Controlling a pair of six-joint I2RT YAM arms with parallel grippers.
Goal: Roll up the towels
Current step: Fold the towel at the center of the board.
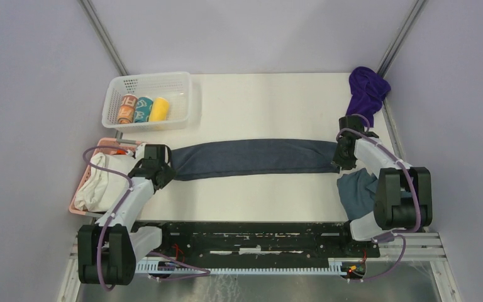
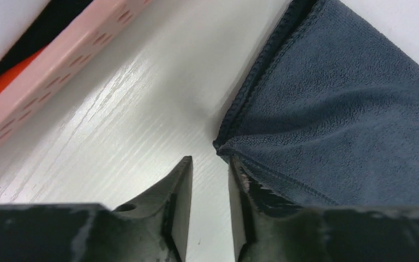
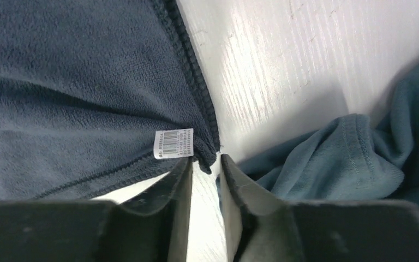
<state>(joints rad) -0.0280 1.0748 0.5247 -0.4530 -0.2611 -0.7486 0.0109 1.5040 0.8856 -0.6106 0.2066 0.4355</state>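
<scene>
The dark slate-grey towel (image 1: 251, 157) lies flat as a long band across the table's middle. My left gripper (image 1: 166, 170) is at its left end. In the left wrist view my left gripper (image 2: 210, 161) has its jaws slightly apart with bare table between them, and the towel's corner (image 2: 349, 120) lies just beyond the right finger. My right gripper (image 1: 338, 165) is at the right end. In the right wrist view my right gripper (image 3: 204, 161) also has a narrow gap, with the towel's labelled corner (image 3: 76, 93) at the fingertips. The purple towel (image 1: 366, 88) lies bunched at the far right.
A crumpled teal cloth (image 1: 356, 192) lies by my right arm and shows in the right wrist view (image 3: 333, 164). A white basket (image 1: 151, 78) at the far left holds three rolled towels. A pink basket (image 1: 75, 204) with a white cloth bundle (image 1: 104, 182) sits at the left edge.
</scene>
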